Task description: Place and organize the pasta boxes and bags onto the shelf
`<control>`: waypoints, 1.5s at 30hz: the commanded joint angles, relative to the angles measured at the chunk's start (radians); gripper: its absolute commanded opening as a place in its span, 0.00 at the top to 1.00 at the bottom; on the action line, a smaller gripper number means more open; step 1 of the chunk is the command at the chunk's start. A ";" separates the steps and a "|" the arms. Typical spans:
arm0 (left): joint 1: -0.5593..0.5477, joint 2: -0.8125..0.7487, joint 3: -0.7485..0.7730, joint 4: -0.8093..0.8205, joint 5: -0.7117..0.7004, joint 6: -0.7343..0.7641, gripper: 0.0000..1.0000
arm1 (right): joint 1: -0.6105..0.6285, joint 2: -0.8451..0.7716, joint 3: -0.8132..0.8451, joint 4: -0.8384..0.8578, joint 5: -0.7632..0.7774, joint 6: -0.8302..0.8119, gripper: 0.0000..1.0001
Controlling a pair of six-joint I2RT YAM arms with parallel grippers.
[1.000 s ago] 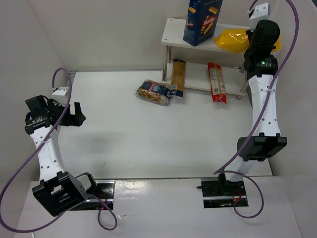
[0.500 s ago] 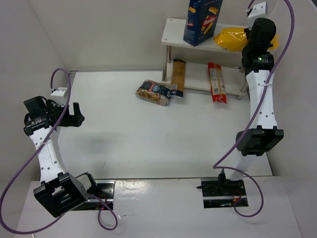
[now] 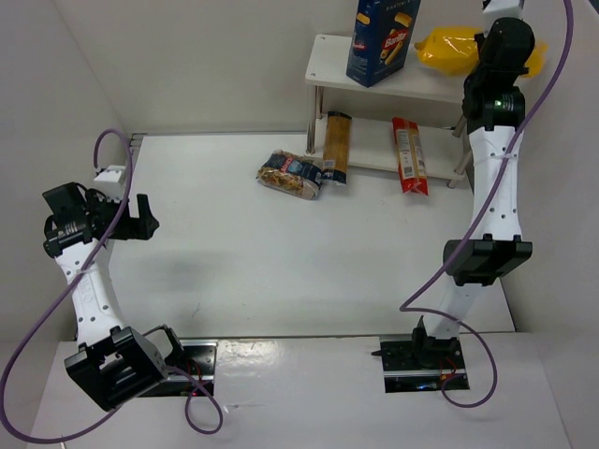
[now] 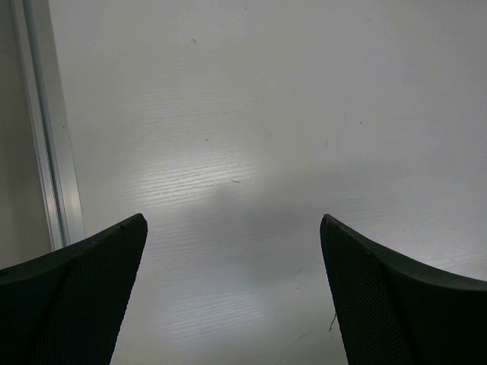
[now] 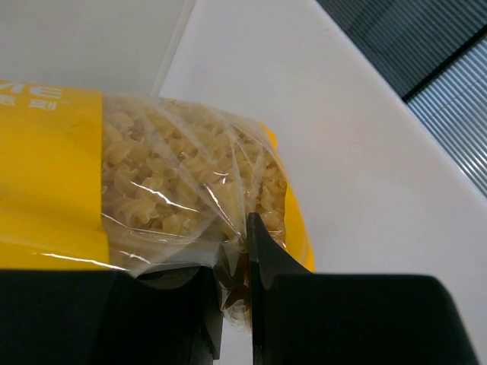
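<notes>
Right wrist view shows the right gripper (image 5: 236,266) pinched shut on a fold of clear film at one end of the yellow bag (image 5: 152,190), with spiral pasta bunched against the fingers. From above, that bag sits at the far right corner of the desk, over the right end of the top board of the shelf (image 3: 328,61), just beside the blue carton (image 3: 382,42); I cannot tell whether its weight already rests on the board. The step in hand looks like setting it down, and doing that well means lowering until the pasta settles flat, keeping the bag inboard of the board's right edge and off the carton, then parting the jaws only once it is supported and backing away without dragging the film. The left gripper (image 4: 232,228) hangs open over bare desk near the left edge. The small clear bag (image 3: 292,175) lies on the desk by the front left corner of the shelf, 1 item not yet shelved.
</notes>
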 commanded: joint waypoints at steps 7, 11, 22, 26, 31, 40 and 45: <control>0.015 -0.001 0.022 0.001 0.028 0.023 0.00 | 0.002 0.118 0.340 0.088 0.043 0.018 1.00; 0.024 -0.001 0.022 0.001 0.028 0.023 0.00 | 0.002 0.127 0.340 0.088 0.054 0.018 1.00; 0.034 0.017 0.041 0.001 0.037 0.023 0.00 | 0.011 0.177 0.362 0.088 0.063 0.009 1.00; 0.034 0.017 0.041 0.001 0.048 0.032 0.00 | 0.020 0.187 0.374 0.088 0.074 -0.013 1.00; 0.043 0.027 0.041 0.001 0.048 0.032 0.00 | 0.030 0.209 0.385 0.106 0.106 -0.045 1.00; 0.052 0.036 0.050 0.001 0.048 0.032 0.00 | 0.050 0.236 0.374 0.116 0.163 -0.164 1.00; 0.052 0.036 0.050 0.001 0.048 0.032 0.00 | 0.071 0.246 0.353 0.105 0.200 -0.195 0.98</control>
